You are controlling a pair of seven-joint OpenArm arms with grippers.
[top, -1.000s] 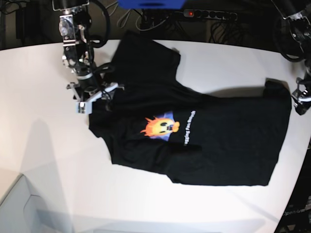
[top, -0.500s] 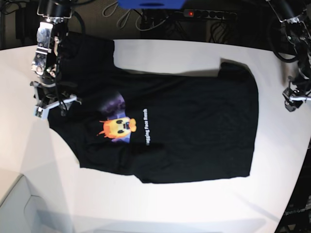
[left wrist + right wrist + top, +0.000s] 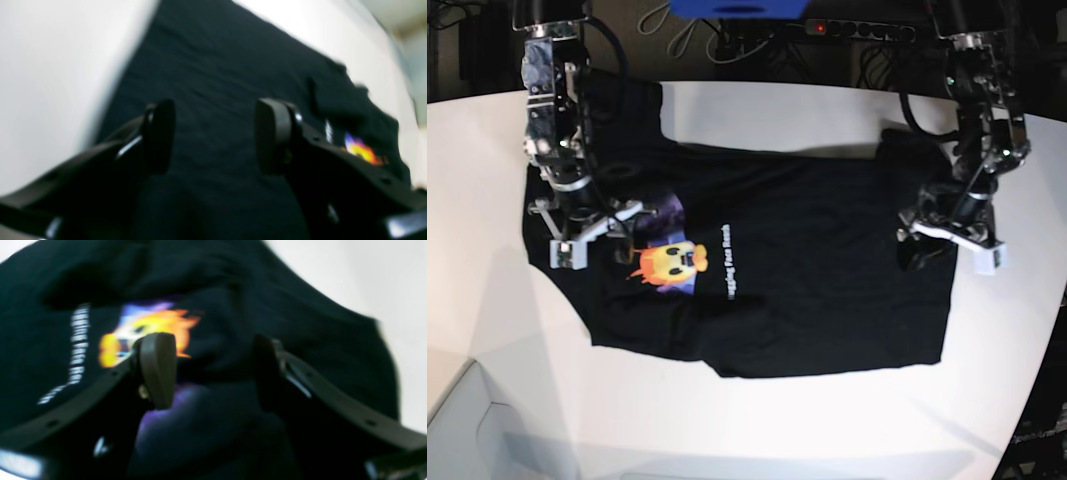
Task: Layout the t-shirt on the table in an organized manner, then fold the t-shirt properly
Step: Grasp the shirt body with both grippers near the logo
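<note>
The black t-shirt lies spread on the white table with its orange-yellow print facing up, collar end to the left. My right gripper hovers over the shoulder area beside the print, jaws apart. In the right wrist view its fingers straddle rumpled cloth close to the print. My left gripper is over the hem end. In the blurred left wrist view it stands open above flat black cloth, nothing between the pads.
A power strip, cables and a blue object sit behind the table's far edge. The table's curved edge runs down the right. A pale box fills the lower left corner.
The shirt was dragged left and spread flat. The right gripper has since come back rightward over the shoulder. The left gripper moved in from the table's right edge onto the hem end.
</note>
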